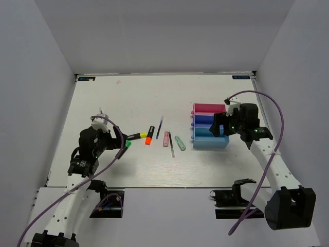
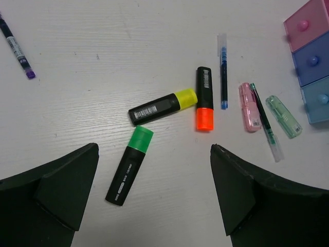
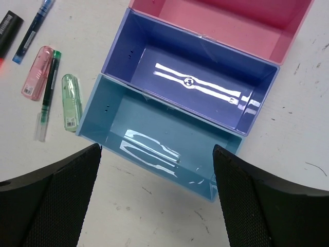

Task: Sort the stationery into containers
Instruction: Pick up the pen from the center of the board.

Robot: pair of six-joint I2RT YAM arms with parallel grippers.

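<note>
The stationery lies loose on the white table between the arms. In the left wrist view: a green-black marker [image 2: 129, 165], a yellow-black marker [image 2: 162, 106], an orange-black marker [image 2: 204, 99], a blue pen [image 2: 223, 71], a pink marker [image 2: 249, 107], a thin green pen [image 2: 266, 121], a pale green marker [image 2: 284, 116] and a purple-tipped pen [image 2: 16, 47]. My left gripper [image 2: 154, 146] is open and empty well above the green-black marker. The pink [image 3: 231, 20], dark blue [image 3: 190, 77] and light blue [image 3: 154, 128] containers are empty. My right gripper [image 3: 156, 147] hovers open over the light blue one.
In the top view the containers [image 1: 209, 140] stand right of centre and the markers [image 1: 149, 135] lie in a row to their left. White walls close in the table on three sides. Cables loop from both arms.
</note>
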